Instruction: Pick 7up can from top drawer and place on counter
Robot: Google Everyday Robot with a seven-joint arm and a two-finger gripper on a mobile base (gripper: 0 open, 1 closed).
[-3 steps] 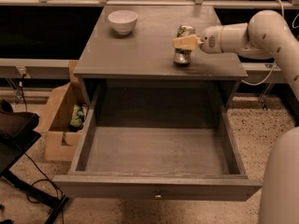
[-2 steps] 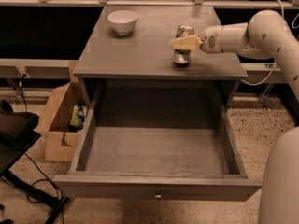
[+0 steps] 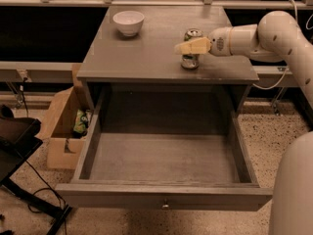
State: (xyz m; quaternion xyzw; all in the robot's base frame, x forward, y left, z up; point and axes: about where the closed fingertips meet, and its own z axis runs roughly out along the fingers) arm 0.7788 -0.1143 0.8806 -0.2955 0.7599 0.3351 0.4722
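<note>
The 7up can (image 3: 191,58), green and white with a silver top, stands upright on the grey counter (image 3: 146,48), near its front right part. My gripper (image 3: 190,46) reaches in from the right at the can's mid-height and partly covers its front. The white arm (image 3: 264,33) extends off to the right. The top drawer (image 3: 164,163) is pulled fully out below the counter, and its inside shows nothing in it. Its small metal knob (image 3: 165,205) sits at the middle of the front panel.
A white bowl (image 3: 128,22) stands at the back left of the counter. A cardboard box (image 3: 62,126) with a green packet sits on the floor left of the cabinet. A black stand (image 3: 17,146) is at the far left.
The gripper's tip has shifted slightly to the left across the can. The can has stayed in place on the counter.
</note>
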